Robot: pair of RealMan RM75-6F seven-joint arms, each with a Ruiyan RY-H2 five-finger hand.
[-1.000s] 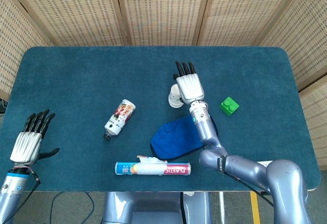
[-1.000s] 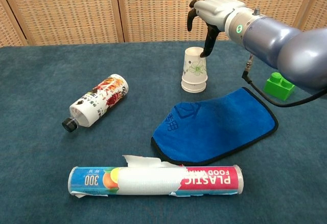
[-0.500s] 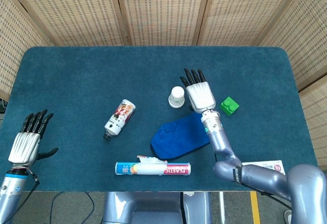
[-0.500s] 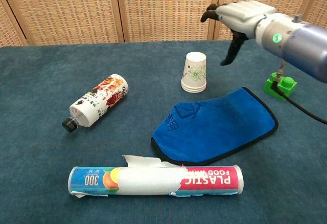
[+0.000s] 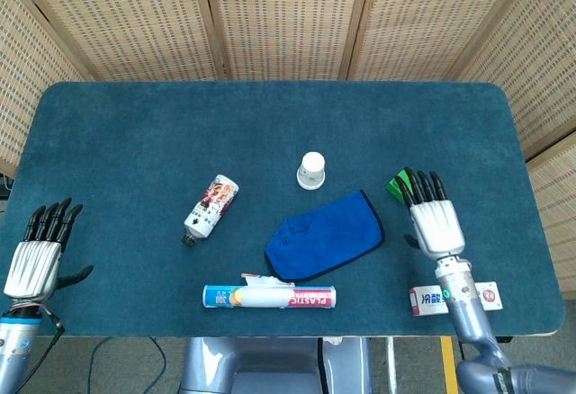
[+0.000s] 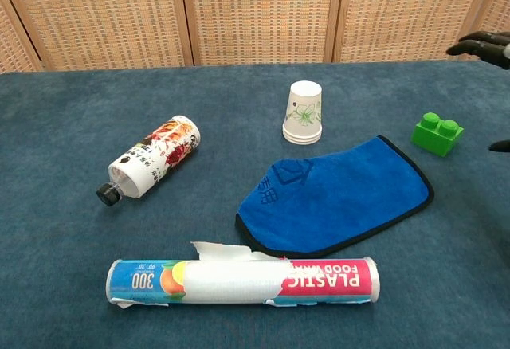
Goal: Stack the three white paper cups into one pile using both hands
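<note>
White paper cups [image 6: 304, 111] are sitting upside down in one nested pile mid-table, just beyond the blue cloth [image 6: 339, 196], touching neither hand. Off to the right, past the green brick [image 6: 437, 133], the right hand [image 5: 433, 217] is hovering empty with fingers spread. At the table's near left edge the left hand [image 5: 37, 255] is likewise hanging empty, fingers apart.

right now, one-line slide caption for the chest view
Stacked white paper cups stand upside down behind a blue cloth, between a lying bottle and a green brick.
</note>
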